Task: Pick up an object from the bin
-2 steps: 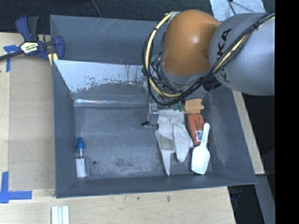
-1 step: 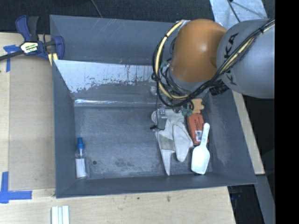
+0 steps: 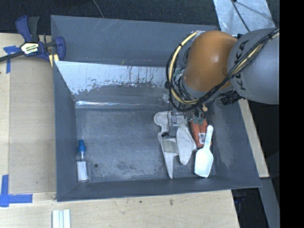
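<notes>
The gripper (can't tell if open or shut) hangs right over a long white thing at the right of the bin, w/ its long side running toward the near wall.

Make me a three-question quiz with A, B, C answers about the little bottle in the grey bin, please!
1. Where in the bin does the bottle lie?
A) at the lower left of the floor
B) under the robot arm
C) on the rim

2. What colour is its cap?
A) red
B) blue
C) green

3. How is the bottle?
A) standing upright
B) lying flat, alone
C) buried under other things

Answers:
1 A, it lies by the left wall, near the lower corner.
2 B, the cap on the clear bottle is blue.
3 B, it lies on its side, well apart from the white heap on the right.
</notes>
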`<action>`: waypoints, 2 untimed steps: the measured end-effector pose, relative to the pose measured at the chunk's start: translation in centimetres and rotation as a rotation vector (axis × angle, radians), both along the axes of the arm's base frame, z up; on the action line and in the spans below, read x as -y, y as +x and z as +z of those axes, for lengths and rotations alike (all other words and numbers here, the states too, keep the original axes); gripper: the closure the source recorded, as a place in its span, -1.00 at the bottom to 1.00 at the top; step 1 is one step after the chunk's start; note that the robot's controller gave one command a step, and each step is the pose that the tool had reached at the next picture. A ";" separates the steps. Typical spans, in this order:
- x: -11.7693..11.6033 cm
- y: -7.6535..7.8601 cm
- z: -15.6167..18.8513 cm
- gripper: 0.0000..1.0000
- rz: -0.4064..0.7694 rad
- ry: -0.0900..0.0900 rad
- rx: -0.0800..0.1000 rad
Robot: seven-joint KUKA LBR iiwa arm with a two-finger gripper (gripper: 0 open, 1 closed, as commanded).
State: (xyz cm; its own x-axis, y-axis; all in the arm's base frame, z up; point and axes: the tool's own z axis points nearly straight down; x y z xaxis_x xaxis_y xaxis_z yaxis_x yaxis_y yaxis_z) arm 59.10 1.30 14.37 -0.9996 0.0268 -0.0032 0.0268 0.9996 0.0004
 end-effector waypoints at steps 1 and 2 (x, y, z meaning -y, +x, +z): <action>2.6 0.3 -0.9 -1.00 -0.044 0.000 0.000; 3.3 1.8 -3.8 -1.00 0.043 -0.001 0.003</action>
State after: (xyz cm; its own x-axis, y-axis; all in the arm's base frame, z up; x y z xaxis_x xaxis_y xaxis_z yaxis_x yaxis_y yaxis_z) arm 60.87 -1.98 10.59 -0.9998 -0.0164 -0.0063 -0.0164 0.9999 -0.0009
